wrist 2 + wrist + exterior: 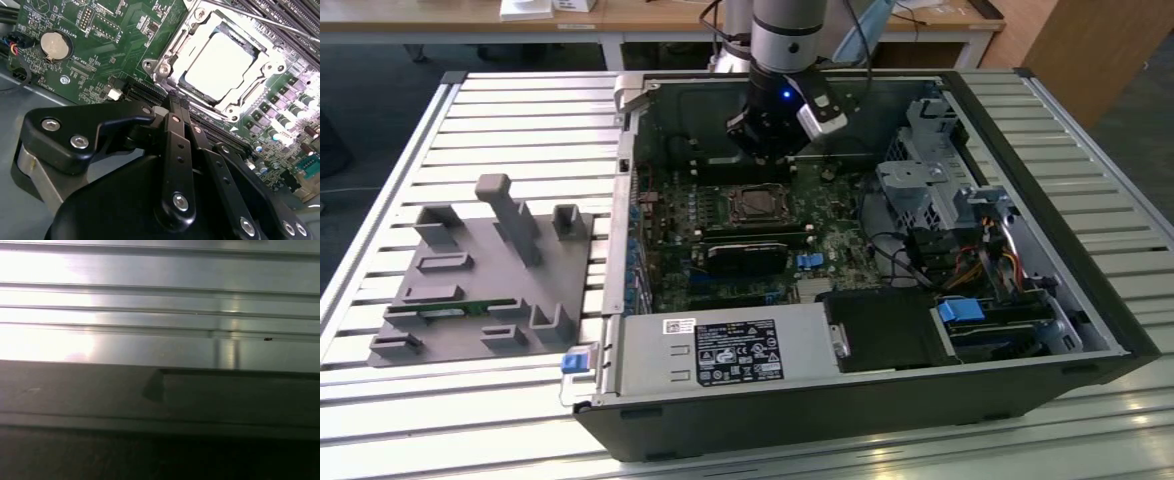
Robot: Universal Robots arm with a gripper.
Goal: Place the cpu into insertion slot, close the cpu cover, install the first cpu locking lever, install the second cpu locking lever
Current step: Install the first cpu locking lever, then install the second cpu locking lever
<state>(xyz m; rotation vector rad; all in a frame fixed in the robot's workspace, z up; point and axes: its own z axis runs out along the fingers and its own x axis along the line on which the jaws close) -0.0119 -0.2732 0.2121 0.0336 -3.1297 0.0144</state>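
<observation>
Second wrist view — pincer (176,102) beside cpu cover (220,65)

Dark green motherboard (115,30) patterned with fine pale traces and tiny silver solder dots. Bright pale silver-white square cpu face (222,62), framed by shiny silver metal cpu cover (172,55). Matte black gripper (176,102) linkage with silver screw heads. Round silver coin battery (55,44). In the exterior view: grey plastic fixture block (480,280) on ribbed pale silver slatted table (400,200); black computer case (854,410); blue drive tab (963,312).
</observation>
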